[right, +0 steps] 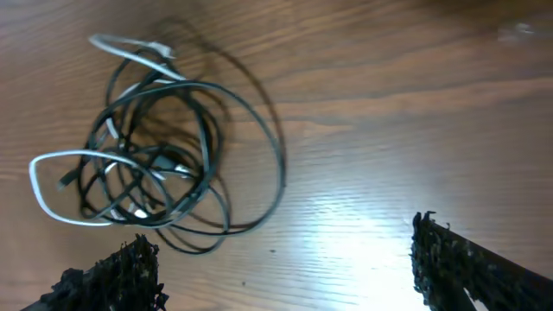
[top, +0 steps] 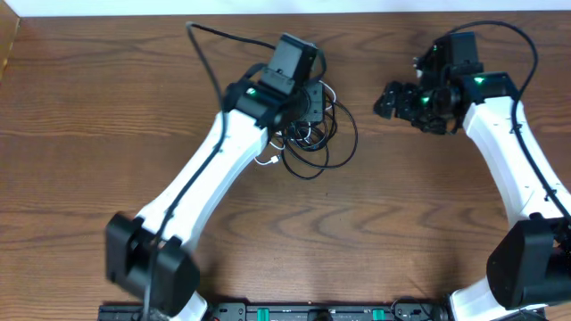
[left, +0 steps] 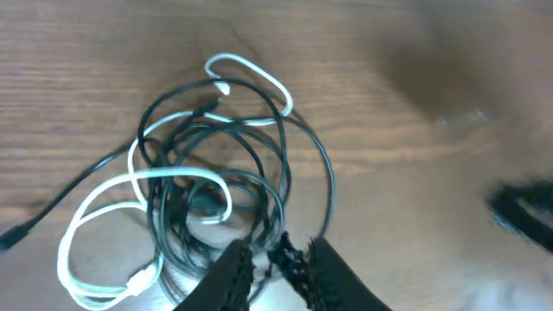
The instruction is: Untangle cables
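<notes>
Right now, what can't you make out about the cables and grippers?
- Overhead: the left arm covers part of the cables and its own fingers.
- Left wrist: blurred; whether the left gripper pinches a strand is unclear.
- Right wrist: right gripper open, finger bases cut off by bottom edge.
- All views: strand crossings too thin to trace.

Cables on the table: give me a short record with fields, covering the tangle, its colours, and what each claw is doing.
cables: one tangled clump of loose loops on the wooden table
colours: mostly black, one white
left claw: fingers close together well above the clump; grip unclear
right claw: open, apart from the clump, holding nothing
</notes>
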